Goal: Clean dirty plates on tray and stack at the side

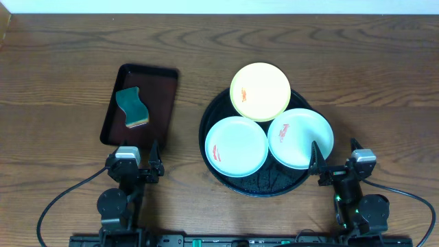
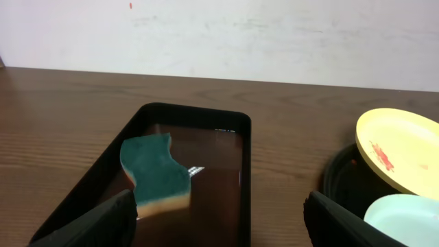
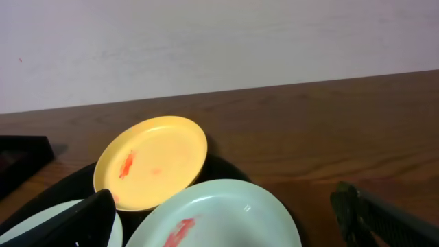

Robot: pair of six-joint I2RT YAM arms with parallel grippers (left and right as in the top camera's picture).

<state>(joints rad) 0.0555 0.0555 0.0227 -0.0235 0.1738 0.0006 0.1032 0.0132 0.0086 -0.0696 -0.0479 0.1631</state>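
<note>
Three plates with red-orange smears lie on the round black tray (image 1: pixel 221 113): a pale yellow plate (image 1: pixel 260 91) at the back, a mint-white plate (image 1: pixel 236 146) front left, another mint-white plate (image 1: pixel 300 138) at the right. My left gripper (image 1: pixel 136 159) is open and empty at the near end of the brown tray. My right gripper (image 1: pixel 337 162) is open and empty just near the right mint plate. The right wrist view shows the yellow plate (image 3: pixel 151 161) and the right mint plate (image 3: pixel 226 219) between my fingers (image 3: pixel 223 223). The left wrist view shows my open fingers (image 2: pixel 219 223).
A rectangular dark brown tray (image 1: pixel 161 86) at the left holds a green-and-yellow sponge (image 1: pixel 132 108), also seen in the left wrist view (image 2: pixel 156 175). Bare wooden table lies all around; the table's near edge is by the arm bases.
</note>
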